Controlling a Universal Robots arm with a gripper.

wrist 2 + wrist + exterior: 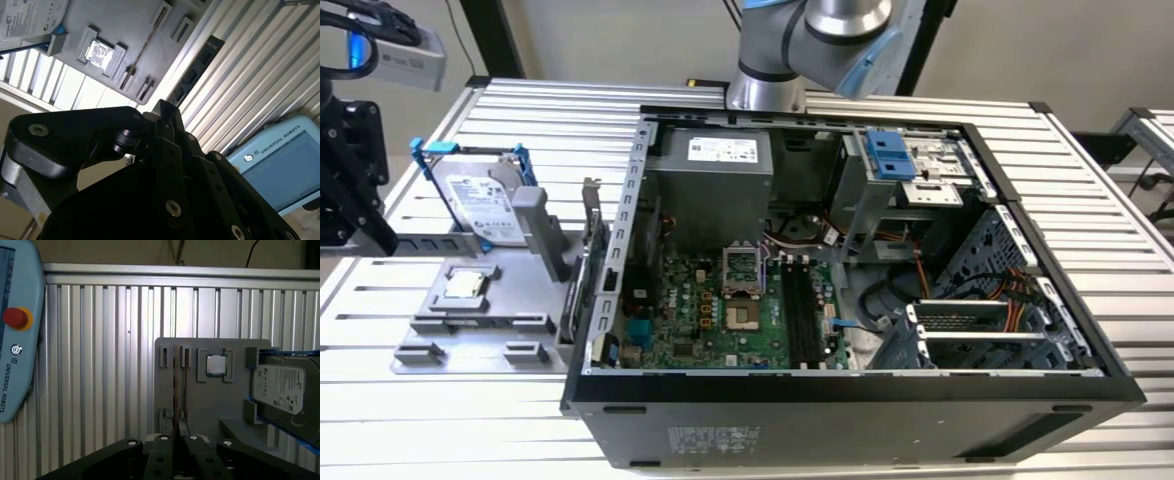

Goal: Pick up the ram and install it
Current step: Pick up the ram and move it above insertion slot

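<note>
Light-blue teach pendant [15,330] lies on the ribbed aluminium tabletop [100,365], well off to the side of the jaws. Black gripper [177,436] hangs above the grey plastic holder [210,400], jaws together, holding the ram. The ram [176,385], a thin dark circuit stick, is gripped between the jaws, clear of the holder's slots. Risks: going down shut, the jaws hit its top edge. A low move clips the slot posts or the square silver processor chip [216,365] near them. A skewed grip tilts the stick.
</note>
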